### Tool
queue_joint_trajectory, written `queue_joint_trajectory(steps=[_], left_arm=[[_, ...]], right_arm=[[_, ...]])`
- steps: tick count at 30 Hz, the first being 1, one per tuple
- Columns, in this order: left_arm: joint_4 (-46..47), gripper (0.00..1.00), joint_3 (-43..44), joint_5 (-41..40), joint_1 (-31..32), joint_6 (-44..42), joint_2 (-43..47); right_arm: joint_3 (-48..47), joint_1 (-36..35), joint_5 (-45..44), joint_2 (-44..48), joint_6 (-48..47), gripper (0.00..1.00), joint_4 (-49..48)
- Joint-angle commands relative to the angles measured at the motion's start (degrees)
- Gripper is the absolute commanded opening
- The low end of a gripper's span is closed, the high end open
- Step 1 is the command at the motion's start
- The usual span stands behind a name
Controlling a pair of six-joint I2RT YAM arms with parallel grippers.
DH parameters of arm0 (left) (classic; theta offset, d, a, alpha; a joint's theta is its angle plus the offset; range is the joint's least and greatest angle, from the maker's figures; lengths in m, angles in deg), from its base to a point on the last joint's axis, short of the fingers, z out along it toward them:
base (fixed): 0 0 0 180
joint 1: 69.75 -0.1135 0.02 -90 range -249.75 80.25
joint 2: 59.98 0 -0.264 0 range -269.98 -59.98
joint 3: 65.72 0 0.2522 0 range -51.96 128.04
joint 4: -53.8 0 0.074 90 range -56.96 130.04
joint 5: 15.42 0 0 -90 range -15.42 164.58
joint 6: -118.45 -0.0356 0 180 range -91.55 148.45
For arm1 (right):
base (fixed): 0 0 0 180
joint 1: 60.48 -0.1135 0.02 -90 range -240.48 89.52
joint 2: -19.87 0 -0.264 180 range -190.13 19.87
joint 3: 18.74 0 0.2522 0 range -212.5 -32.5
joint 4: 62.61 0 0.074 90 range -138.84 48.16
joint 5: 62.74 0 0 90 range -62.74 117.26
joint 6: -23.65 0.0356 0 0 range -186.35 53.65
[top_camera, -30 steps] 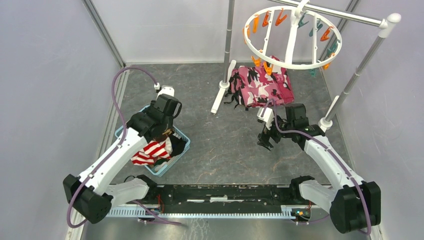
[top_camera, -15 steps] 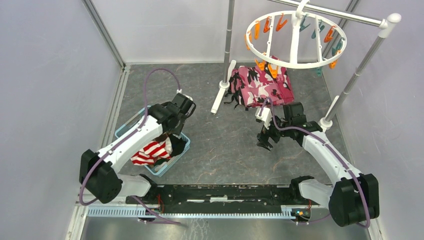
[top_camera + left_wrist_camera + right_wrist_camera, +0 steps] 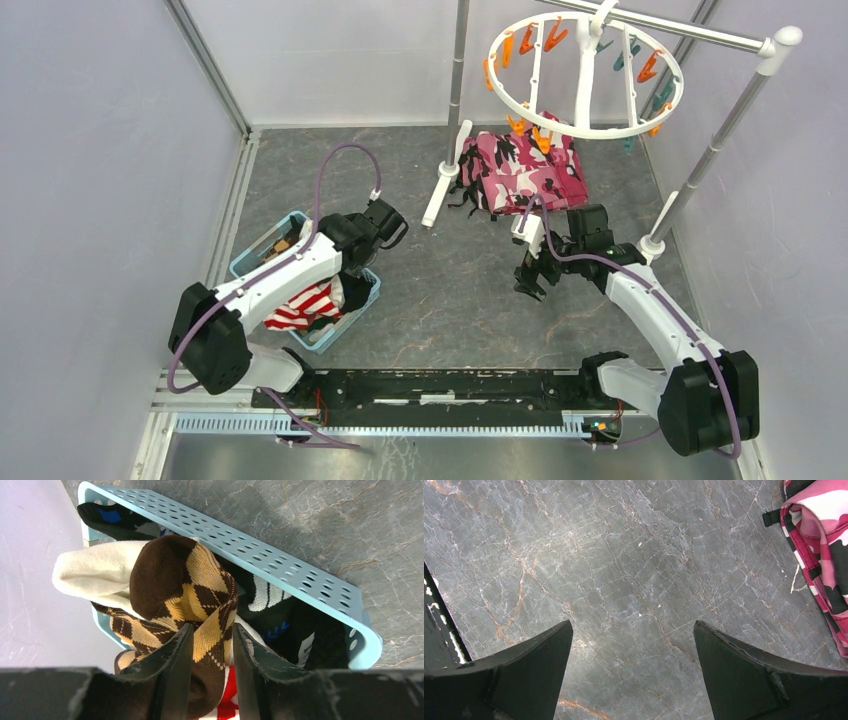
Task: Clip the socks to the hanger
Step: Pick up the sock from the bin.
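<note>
A: Whereabouts of the socks?
B: Heaped in the blue basket (image 3: 280,565) at 8 o'clock on the table, well apart from the hanger (image 3: 583,80) up at 1 o'clock.
A: Left gripper (image 3: 212,630)?
B: Down in the basket, closing on a fold of the brown argyle sock (image 3: 185,580) between both fingers.
A: Right gripper (image 3: 633,625)?
B: Spread wide over bare floor near 4 o'clock, holding nothing, close to the pink camouflage cloth (image 3: 525,170).
A: Handling?
B: Likely light, soft and limp, with no stiffness to count on. Probably drapes and swings once lifted. May drag along the cream sock (image 3: 95,572) pressed against it at 9 o'clock, or the red-and-white striped sock (image 3: 300,303) underneath.
A: Best place to take hold?
B: Near the cuff or toe rather than mid-length, judging by the bunched fold now between the fingers. Leaves 1 free end for a clothespin (image 3: 553,35). Worth handing that end to the right gripper before feeding it to a clip at the rim's 6 o'clock.
A: Risks?
B: Knit slipping from a shallow pinch, or snagging on the basket's perforated wall.
</note>
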Motion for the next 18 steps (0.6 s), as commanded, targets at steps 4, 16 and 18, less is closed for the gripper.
queue_joint_trajectory(steps=[4,16,18], left_arm=[[0.45,0.42,-0.73,-2.29,0.2,-3.67,-1.2],[-1.26,0.02,1.6,-6.37,1.08,-2.02,0.94],[-2.01,0.02,3.66,-3.94,2.47,-1.38,2.82]], right_arm=[[-0.92,-0.09,1.28,2.0,-0.85,0.98,-0.96],[-1.15,-0.1,2.73,2.78,-1.1,0.98,-0.18],[-1.15,-0.09,2.74,2.9,-1.19,0.98,-0.12]])
